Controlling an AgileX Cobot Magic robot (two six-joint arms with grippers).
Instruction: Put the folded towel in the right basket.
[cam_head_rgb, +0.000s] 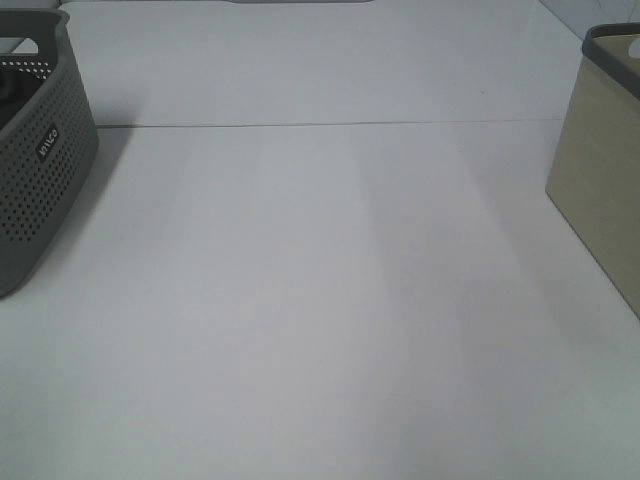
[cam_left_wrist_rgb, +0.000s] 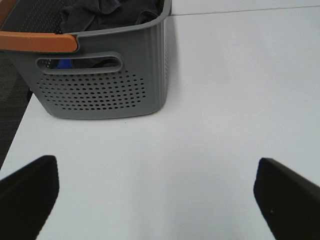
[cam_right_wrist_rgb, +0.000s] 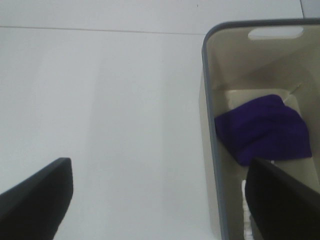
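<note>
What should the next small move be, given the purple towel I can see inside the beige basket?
Probably just hold both arms back and confirm completion. The folded purple towel already lies on the floor of the beige basket with the grey rim; the right gripper and left gripper are both open and empty above the white table. The grey perforated basket holds dark cloth and something blue.

White table with a thin seam line across its far part; a grey perforated basket stands at its left edge, a beige basket at its right.
</note>
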